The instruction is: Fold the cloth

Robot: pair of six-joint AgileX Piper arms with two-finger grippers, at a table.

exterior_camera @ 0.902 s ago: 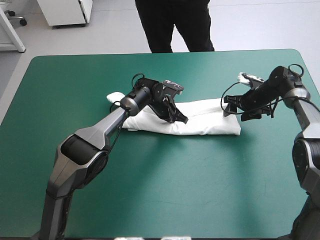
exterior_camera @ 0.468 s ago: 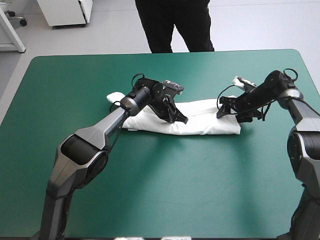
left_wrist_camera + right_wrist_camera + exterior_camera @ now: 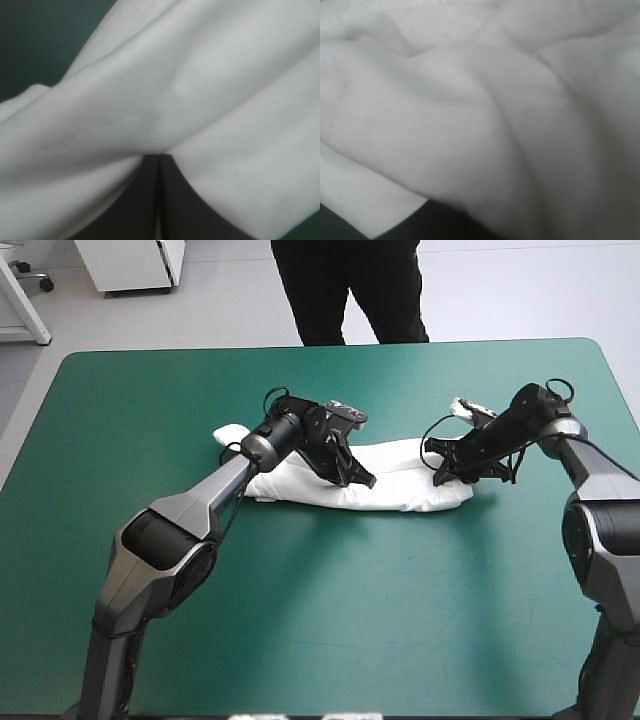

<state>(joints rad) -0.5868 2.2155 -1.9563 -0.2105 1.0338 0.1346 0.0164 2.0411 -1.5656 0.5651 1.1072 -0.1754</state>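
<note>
T-shirt [image 3: 400,487]: folded white strip lying mid-surface [image 3: 330,620] | my left pincer [image 3: 366,480]: closed to 1 point, tips on its middle | my right pincer [image 3: 438,466]: at its right end, grip cannot tell

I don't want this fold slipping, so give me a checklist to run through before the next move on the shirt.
1. The left pincer is shut on the T-shirt near its middle: ok.
2. The right pincer holds the T-shirt's right end: cannot tell; cloth fills its view.
3. The T-shirt lies as one long folded strip: ok.
4. The whole T-shirt is on the table, away from its edges: ok.
5. No person's hand over the table top: ok.
</note>
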